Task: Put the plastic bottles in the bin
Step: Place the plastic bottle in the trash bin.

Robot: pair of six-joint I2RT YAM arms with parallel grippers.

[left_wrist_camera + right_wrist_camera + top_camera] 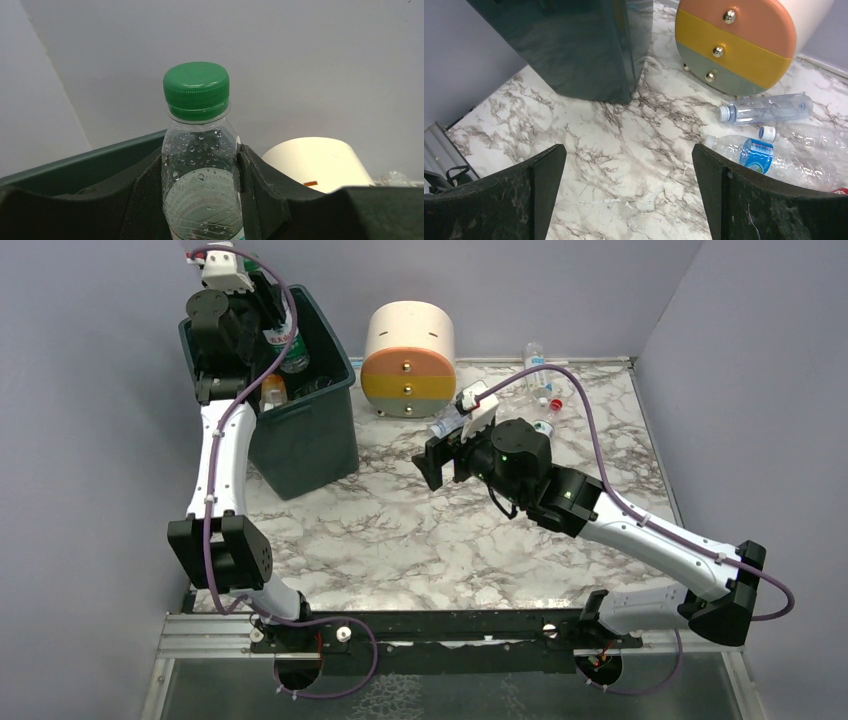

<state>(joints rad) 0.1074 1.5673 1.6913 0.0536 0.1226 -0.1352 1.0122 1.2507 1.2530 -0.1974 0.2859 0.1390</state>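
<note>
Top external view: we are holding a clear bottle (293,348) over the open mouth of the bin (310,445), which is standing at the far left of the counter (400,530). An orange bottle (273,391) is inside the bin. The round drawer unit (408,360) is sitting just beside the bin, on its right.

Left wrist view: our left fingers (257,195) are clenching the body of the clear bottle from both sides, below its green cap (196,90). The bottle is standing upright in the grip, and droplets are clinging to its inner wall. The bin rim is running across behind the bottle.

Right wrist view: our right fingers (544,190) are standing spread wide, grasping nothing. They are hovering over bare counter in front of the bin and the drawer unit.

Three more bottles are lying on their sides on the counter near the drawer unit:
1. The white-capped bottle (766,109) is lying closest to the drawer unit.
2. The blue-label bottle (756,156) is lying nearest to our right fingers.
3. The third bottle (814,140) is lying between those two, further right.
</note>
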